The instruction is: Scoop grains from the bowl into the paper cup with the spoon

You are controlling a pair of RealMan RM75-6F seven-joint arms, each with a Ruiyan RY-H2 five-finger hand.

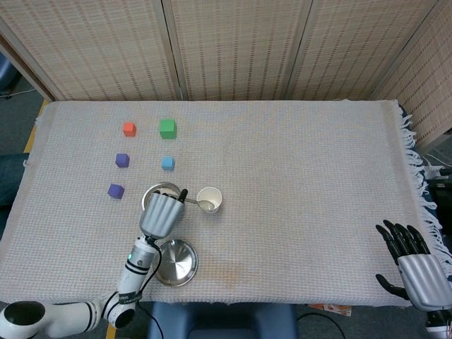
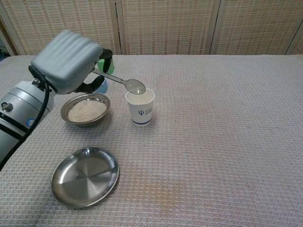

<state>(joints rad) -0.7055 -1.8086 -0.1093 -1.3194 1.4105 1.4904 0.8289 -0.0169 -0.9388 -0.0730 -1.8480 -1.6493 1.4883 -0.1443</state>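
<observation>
Where cup (image 2: 140, 108) stands, spoon (image 2: 127, 83) above.

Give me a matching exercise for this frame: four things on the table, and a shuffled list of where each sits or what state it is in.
Things:
1. spoon
2. bowl
3. steel plate
4. right hand

States:
A. empty, nearest the robot
B. held by the left hand, its tip at the paper cup rim
C. holds white grains
D. open, at the table's edge

Pairs: 1-B, 2-C, 3-A, 4-D
</observation>
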